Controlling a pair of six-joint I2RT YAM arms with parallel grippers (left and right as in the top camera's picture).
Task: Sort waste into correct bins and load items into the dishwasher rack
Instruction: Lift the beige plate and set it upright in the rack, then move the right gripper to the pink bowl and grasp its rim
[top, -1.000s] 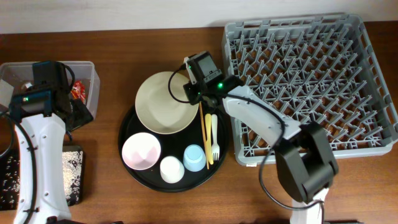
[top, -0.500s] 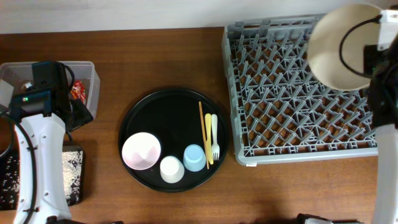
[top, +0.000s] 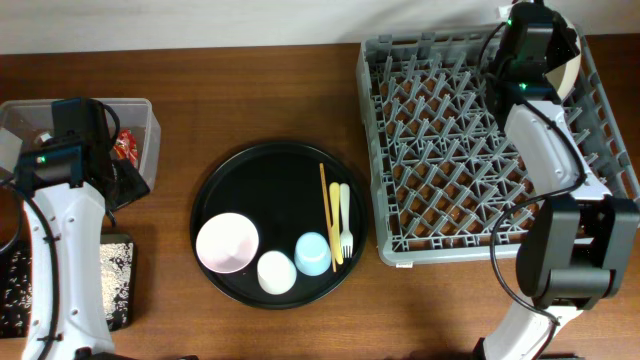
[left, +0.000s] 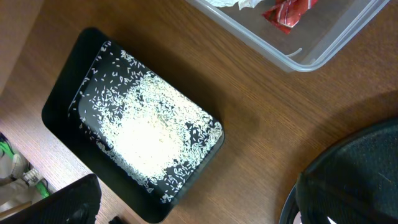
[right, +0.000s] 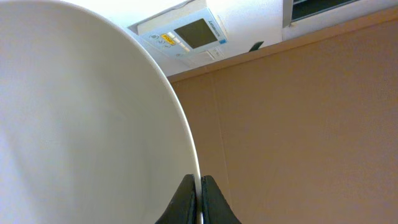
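Closest in, on the big round black tray (top: 270, 175) on the counter (top: 250, 90): a white cup (top: 277, 272), with a light-blue cup (top: 313, 253) just beside it on the right and a small pink bowl (top: 227, 242) on the left. A bit further back on the same tray, side by side: thin orange sticks (top: 323, 205), a yellow fork (top: 335, 225), a cream fork (top: 345, 215). Off to the left, a shallow black tray (left: 65, 124) with lots of white rice grains (left: 146, 134) inside. Behind that, a clear tub (left: 311, 53) with a small red wrapper (left: 286, 11) in it. By the tub, the left gripper (top: 122, 178); cannot tell if wide or narrow. Furthest back, over the far right corner of the big grey rack (top: 366, 140), the right gripper (right: 200, 186) pinched narrow on the rim of the large cream bowl (right: 93, 124), one finger (right: 186, 199) on each side. Bowl up on its edge, tipped almost straight; cannot tell whether touching the pegs (top: 440, 130).
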